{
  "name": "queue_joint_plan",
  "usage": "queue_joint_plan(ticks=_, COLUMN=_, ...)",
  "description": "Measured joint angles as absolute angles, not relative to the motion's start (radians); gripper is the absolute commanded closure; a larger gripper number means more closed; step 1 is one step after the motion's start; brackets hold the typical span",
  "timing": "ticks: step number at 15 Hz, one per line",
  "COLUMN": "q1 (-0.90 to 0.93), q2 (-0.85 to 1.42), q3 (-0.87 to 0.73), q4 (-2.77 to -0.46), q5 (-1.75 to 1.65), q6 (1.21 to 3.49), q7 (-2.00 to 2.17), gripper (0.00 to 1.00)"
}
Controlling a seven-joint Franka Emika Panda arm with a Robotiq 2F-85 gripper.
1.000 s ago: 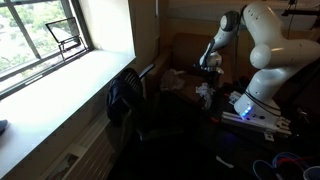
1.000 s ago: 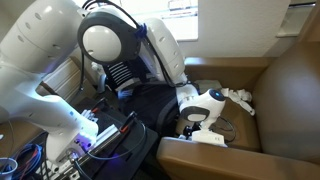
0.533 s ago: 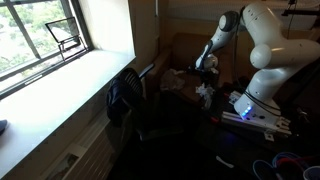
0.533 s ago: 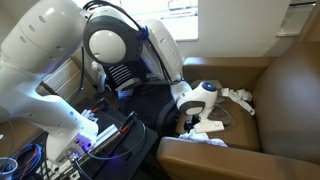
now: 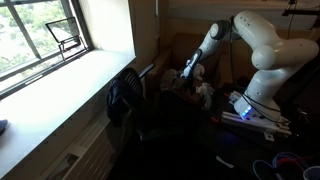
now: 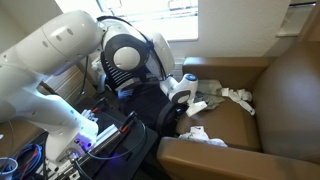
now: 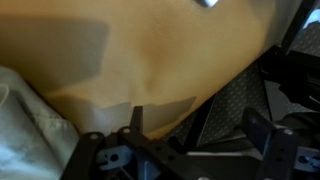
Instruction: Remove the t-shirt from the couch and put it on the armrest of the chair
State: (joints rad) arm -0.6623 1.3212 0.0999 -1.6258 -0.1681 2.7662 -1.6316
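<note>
One shirt (image 6: 203,134) sits beside the armrest (image 6: 245,157) — gripper (image 7: 200,135) gapes wide, empty, so the drop's probably done.

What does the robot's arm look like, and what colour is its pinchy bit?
The white robot arm is big, smooth and shiny, made of fat curved pieces with round white caps ringed in dark grey at the joints. In the wrist view, the black tool at its end looks like dark metal, with two thin, flat fingers. No writing or markings can be read.
</note>
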Motion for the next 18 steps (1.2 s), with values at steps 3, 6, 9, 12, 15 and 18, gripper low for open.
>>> queue_joint_plan(ticks=3, q1=-0.644, q2=1.323, q3=0.095, q4=-1.605, q5=-0.212, q6=2.765, q7=-1.736, gripper=0.00)
queue_joint_plan(ticks=6, q1=-0.643, q2=1.316, q3=0.082, q4=-1.600, q5=-0.236, q6=2.765, q7=-1.814, gripper=0.00)
queue_joint_plan(ticks=9, q1=-0.629, q2=1.316, q3=0.073, q4=-1.599, q5=-0.248, q6=2.782, q7=-1.841, gripper=0.00)
queue_joint_plan(ticks=12, q1=-0.575, q2=1.307, q3=0.071, q4=-1.597, q5=-0.282, q6=2.827, q7=-1.892, gripper=0.00)
queue_joint_plan(ticks=15, q1=-0.504, q2=1.277, q3=0.070, q4=-1.604, q5=-0.310, q6=2.836, q7=-1.946, gripper=0.00)
queue_joint_plan(ticks=18, q1=-0.459, q2=1.239, q3=0.046, q4=-1.626, q5=-0.345, q6=2.835, q7=-2.025, gripper=0.00)
